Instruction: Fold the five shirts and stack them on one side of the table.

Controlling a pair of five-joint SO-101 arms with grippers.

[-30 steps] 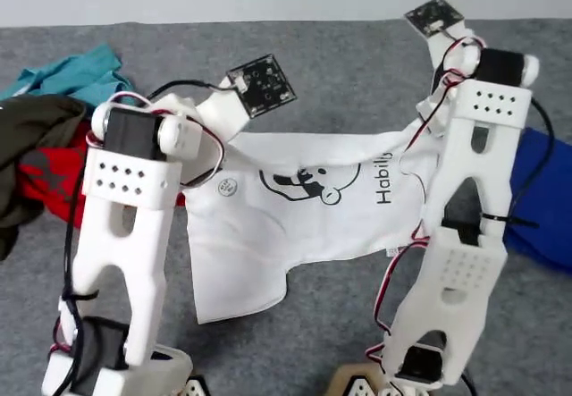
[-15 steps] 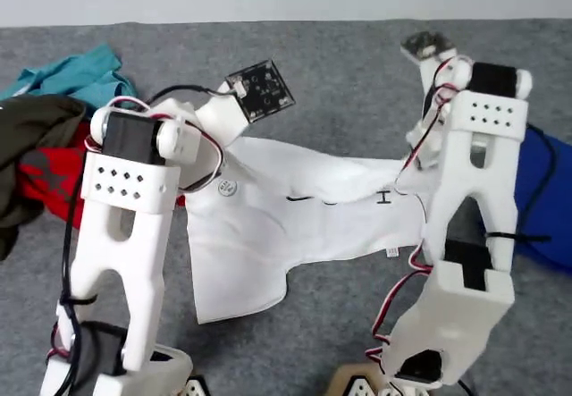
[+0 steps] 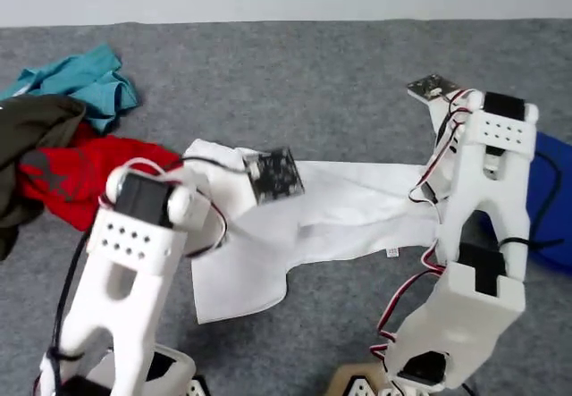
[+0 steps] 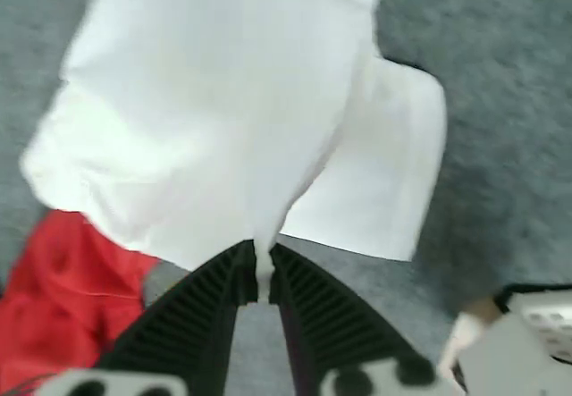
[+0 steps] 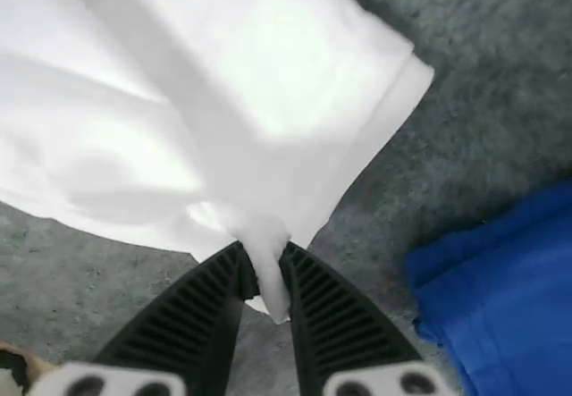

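A white shirt lies across the middle of the grey table, its far edge doubled over toward the front so that the plain back shows. My left gripper is shut on a pinch of the white shirt at its left end, next to the red shirt. My right gripper is shut on the white shirt at its right end, near the blue shirt. In the high view the left arm and right arm stand over the shirt's two ends.
At the back left lie a teal shirt, a dark olive shirt and a red shirt in a loose heap. A blue shirt lies at the right edge behind the right arm. Bare grey table stretches behind the white shirt.
Both arms have drawn the white shirt's far edge toward the front, folding it over itself. The printed front that showed before is now covered.
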